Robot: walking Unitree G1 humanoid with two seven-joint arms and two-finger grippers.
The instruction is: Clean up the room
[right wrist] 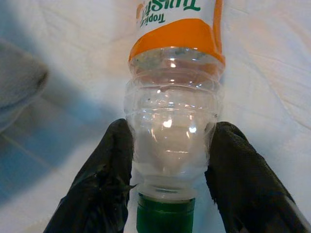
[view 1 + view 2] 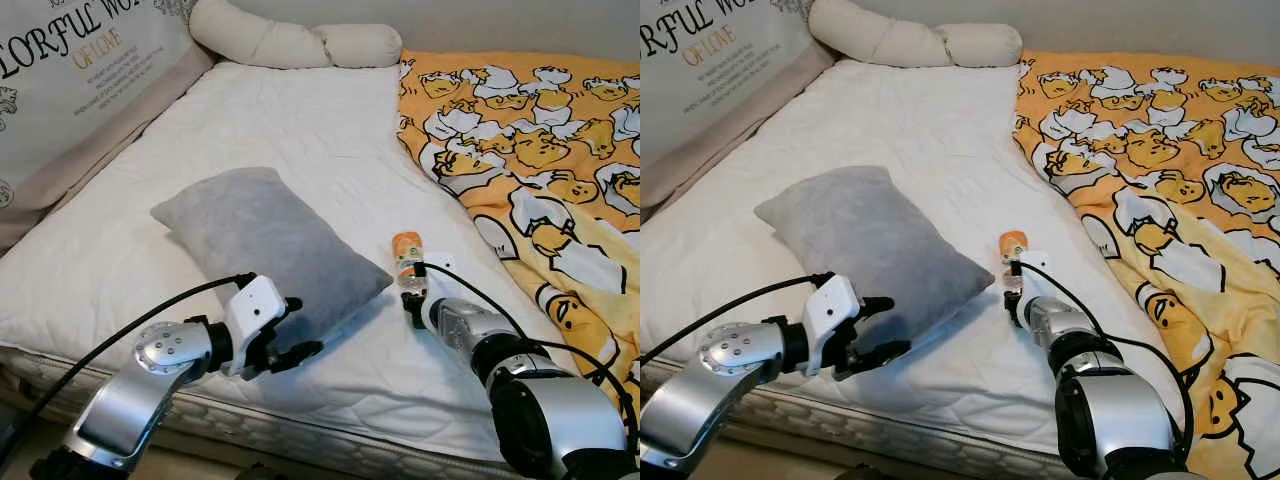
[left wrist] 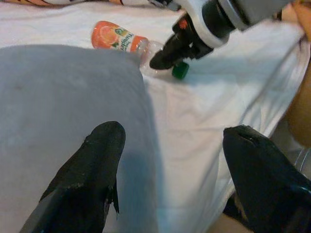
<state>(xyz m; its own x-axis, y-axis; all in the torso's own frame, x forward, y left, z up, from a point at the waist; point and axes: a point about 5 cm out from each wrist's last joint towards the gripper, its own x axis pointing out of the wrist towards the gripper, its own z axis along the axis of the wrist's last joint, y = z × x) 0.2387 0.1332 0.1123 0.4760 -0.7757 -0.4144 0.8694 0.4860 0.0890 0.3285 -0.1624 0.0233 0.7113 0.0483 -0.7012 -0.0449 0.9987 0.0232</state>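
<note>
Right wrist view: the right end effector (image 1: 167,179) has its two black fingers (image 1: 102,184) pressed on either side of the clear neck of a bottle (image 1: 172,121), just above its green cap (image 1: 163,216), so it is clamped on the bottle. The bottle is empty and see-through, with an orange label, and it lies on its side on the white bed (image 1: 58,73). In the head views the bottle (image 2: 408,258) sits near the front edge of the mattress, cap end toward the robot, between a grey pillow (image 2: 265,245) and a yellow blanket (image 2: 530,150) printed with cartoon figures. The bottle is just beside the pillow's right corner and apart from the blanket's edge.

The left end effector (image 2: 290,335) hovers at the near corner of the pillow with its fingers spread wide apart and nothing between them. In the left wrist view one finger (image 3: 90,170) is over the grey pillow and the other (image 3: 265,170) is over the white sheet near the bed's edge; neither touches the fabric. Beyond them the same view shows the right end effector (image 3: 167,56) on the bottle.

The pillow lies slantwise across the front half of the bed. At the head of the bed rests a long cream bolster (image 2: 300,40), and along the left side leans a large cushion (image 2: 80,70) printed with lettering
</note>
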